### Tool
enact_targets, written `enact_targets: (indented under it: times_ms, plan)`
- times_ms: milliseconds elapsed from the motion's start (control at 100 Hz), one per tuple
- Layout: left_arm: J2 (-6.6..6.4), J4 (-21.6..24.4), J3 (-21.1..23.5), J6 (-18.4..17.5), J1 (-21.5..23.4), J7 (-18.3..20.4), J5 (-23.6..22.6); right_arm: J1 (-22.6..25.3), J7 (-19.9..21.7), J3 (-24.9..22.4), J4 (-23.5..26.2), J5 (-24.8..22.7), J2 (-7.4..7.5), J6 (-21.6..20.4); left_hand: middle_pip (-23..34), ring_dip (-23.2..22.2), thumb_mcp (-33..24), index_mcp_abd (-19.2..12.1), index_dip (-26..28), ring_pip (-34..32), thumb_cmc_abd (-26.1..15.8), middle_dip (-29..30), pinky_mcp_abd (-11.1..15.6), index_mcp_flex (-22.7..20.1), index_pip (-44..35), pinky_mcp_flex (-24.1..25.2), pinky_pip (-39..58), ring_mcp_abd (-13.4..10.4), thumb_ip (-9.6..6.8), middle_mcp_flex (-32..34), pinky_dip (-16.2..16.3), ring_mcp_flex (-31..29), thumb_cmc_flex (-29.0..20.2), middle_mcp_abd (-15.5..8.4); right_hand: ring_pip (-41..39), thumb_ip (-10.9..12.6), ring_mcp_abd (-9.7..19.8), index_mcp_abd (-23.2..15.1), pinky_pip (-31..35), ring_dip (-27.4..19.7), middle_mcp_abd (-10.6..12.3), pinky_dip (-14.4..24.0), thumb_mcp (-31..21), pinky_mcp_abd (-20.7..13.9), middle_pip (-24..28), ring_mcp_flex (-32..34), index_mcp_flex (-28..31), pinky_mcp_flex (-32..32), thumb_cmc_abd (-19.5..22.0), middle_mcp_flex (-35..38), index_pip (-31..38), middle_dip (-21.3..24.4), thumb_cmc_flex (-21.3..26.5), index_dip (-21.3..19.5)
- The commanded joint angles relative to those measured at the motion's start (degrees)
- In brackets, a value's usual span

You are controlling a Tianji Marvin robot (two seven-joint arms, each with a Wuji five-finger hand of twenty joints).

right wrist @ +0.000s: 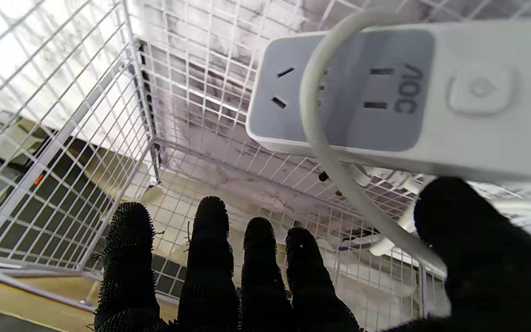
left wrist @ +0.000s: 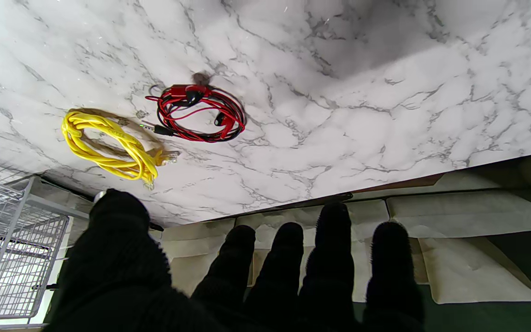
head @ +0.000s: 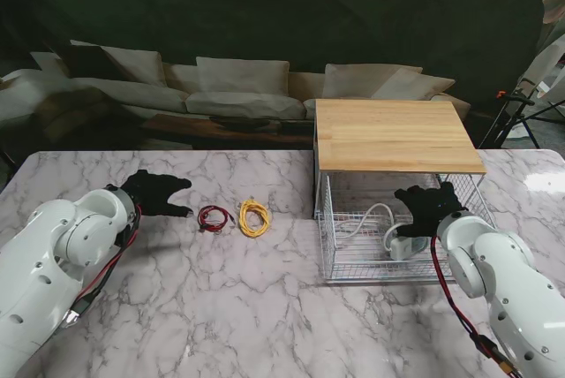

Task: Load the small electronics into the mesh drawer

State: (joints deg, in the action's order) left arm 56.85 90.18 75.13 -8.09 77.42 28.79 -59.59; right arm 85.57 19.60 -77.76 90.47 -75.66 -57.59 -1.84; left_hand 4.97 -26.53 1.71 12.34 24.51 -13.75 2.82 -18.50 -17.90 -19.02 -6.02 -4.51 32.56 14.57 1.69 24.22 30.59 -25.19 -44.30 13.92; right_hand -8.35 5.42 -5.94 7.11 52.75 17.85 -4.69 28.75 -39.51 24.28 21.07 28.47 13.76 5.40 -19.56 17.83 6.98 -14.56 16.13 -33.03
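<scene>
Drawer (head: 328, 245) already has the strip (head: 404, 244) under the released right hand (head: 430, 207), so the open left hand (head: 154, 192) should pinch the red cable (head: 214, 216) next.

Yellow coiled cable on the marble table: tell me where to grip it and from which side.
Grip the yellow coiled cable across its bundled middle, coming straight down. It lies flat in a roundish coil, and the red coiled cable sits apart on its left.
</scene>
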Motion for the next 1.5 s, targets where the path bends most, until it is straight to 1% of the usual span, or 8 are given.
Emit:
enact_targets:
  times_ms: [0, 90, 160, 260, 530, 720, 990, 1490]
  plan:
    - [-0.06, -0.29, -0.47, -0.17, -0.41, 1.16, 0.38, 0.95, -0.05, -0.6, 0.64, 0.23, 0.08, -0.7, -1.13, -0.09, 0.14, -0.87, 0.03, 1.24, -2.78, 0.85, -2.4, 1.28, 0.92, 0.46, -1.09, 0.05, -0.74, -1.63, 0.57, -1.14, -1.2, -0.43, 0.45, 3.72, 0.21, 0.5, -0.47, -0.46, 0.26, -0.68, -4.49, 0.75, 1.36, 0.47, -1.87, -0.64, -3.66, -1.27, 0.73, 0.74, 0.59, 0.83]
    - [-0.09, -0.46, -0.85, -0.08, -0.75, 1.53, 0.56, 1.61, 0.85, -1.76, 1.39, 1.45, 0.13, -2.29, -1.18, -0.08, 0.13, -0.86, 0.05, 1.23, -2.8, 0.87, -2.45, 1.24, 0.9, 0.51, -1.09, -0.59, -0.74, -1.79, 0.56, -1.22, -1.27, -0.35, 0.88, 5.12, 0.04, 0.71, -1.17, -0.65, 0.67, -0.8, -5.05, 1.22, -0.08, -0.39, -2.9, -1.11, -4.63, -3.27, -0.14, 1.75, -0.97, 1.08]
    - [-0.09, -0.55, -1.15, 0.08, -0.94, 1.63, 0.74, 1.93, 1.0, -2.13, 1.68, 1.35, 0.13, -2.61, -1.18, -0.05, 0.15, -0.85, 0.05, 1.29, -2.8, 0.88, -2.37, 1.27, 0.91, 0.51, -1.11, -0.17, -0.74, -1.82, 0.55, -1.1, -1.22, -0.34, 0.95, -5.16, -0.14, 0.82, -1.42, -0.67, 0.01, -0.55, 1.38, 1.22, 0.12, -0.51, -2.65, -1.15, 0.12, -2.33, -1.26, 1.6, -6.86, 1.34]
    - [-0.1, -0.62, -1.38, 0.03, -1.07, 1.63, 0.78, 1.96, 0.5, -2.28, 1.61, 1.42, 0.1, -2.58, -1.18, -0.07, 0.14, -0.94, 0.07, 1.22, -2.73, 0.88, -2.42, 1.22, 0.88, 0.46, -1.11, -0.23, -0.74, -1.8, 0.53, -1.16, -1.24, -0.34, 0.71, -8.12, -0.04, 0.87, -1.27, -0.7, -0.45, -0.34, 7.56, 0.7, 1.13, 0.29, -1.73, -0.47, 4.57, -2.04, -1.13, 1.44, -5.2, 1.62]
    - [-0.18, -0.89, -1.11, -0.42, -1.04, 1.87, 0.8, 2.7, 4.3, -4.51, 3.2, 5.25, 0.29, -5.28, -1.16, -0.08, 0.13, -0.92, 0.1, 1.22, -2.76, 0.87, -2.46, 1.06, 0.82, 0.49, -1.07, 0.02, -0.75, -1.74, 0.53, -1.05, -1.31, -0.34, 1.77, 10.63, 0.1, 0.81, -2.72, -1.47, 0.5, -1.25, -10.41, 0.9, -0.96, -1.86, -3.75, -1.79, -6.23, -4.48, -0.88, 2.6, 1.44, 1.4]
    - [-0.24, -1.09, -1.49, -0.46, -1.26, 2.36, 1.18, 2.96, 6.34, -4.99, 4.54, 3.74, 0.31, -4.71, -1.3, 0.04, 0.13, -1.09, 0.14, 1.36, -2.71, 0.94, -2.41, 0.95, 0.77, 0.4, -1.06, -0.48, -0.75, -2.01, 0.51, -1.05, -1.35, -0.24, 3.44, -8.17, 0.0, 0.42, -5.71, -3.01, -0.53, -2.62, 5.9, -0.34, -1.64, -3.42, -2.83, -3.25, 2.26, -3.42, -3.04, 2.76, -6.3, 1.93]
    - [-0.27, -0.55, -1.33, -0.38, -1.06, 2.91, 1.51, 3.19, 4.62, -4.12, 4.67, 4.95, -0.11, -0.78, -1.32, 0.02, 0.14, -1.15, 0.17, 1.27, -2.72, 1.0, -2.41, 0.94, 0.78, 0.44, -1.18, -0.66, -0.75, -1.97, 0.43, -1.16, -1.36, -0.35, 2.21, -6.37, -0.71, 0.95, -4.04, -2.78, -1.11, -2.18, 15.62, 0.23, -0.83, -0.46, -0.57, -0.93, 14.02, -0.31, -1.42, 2.31, 7.38, 2.91]
    - [-0.44, -0.35, -1.39, -0.7, -1.27, 4.27, 2.22, 4.19, 10.27, -7.77, 7.2, 8.01, 0.51, -6.61, -1.5, 0.14, 0.1, -1.18, 0.19, 1.43, -2.67, 1.12, -2.29, 0.92, 0.77, 0.13, -0.96, -0.9, -0.77, -2.36, 0.52, -1.06, -1.58, -0.22, 4.13, -8.03, 0.04, -0.15, -7.92, -3.87, -0.73, -4.78, 5.15, -1.69, -1.14, -5.16, -0.98, -4.17, -4.46, -3.15, -0.46, 2.41, -3.91, 4.23]
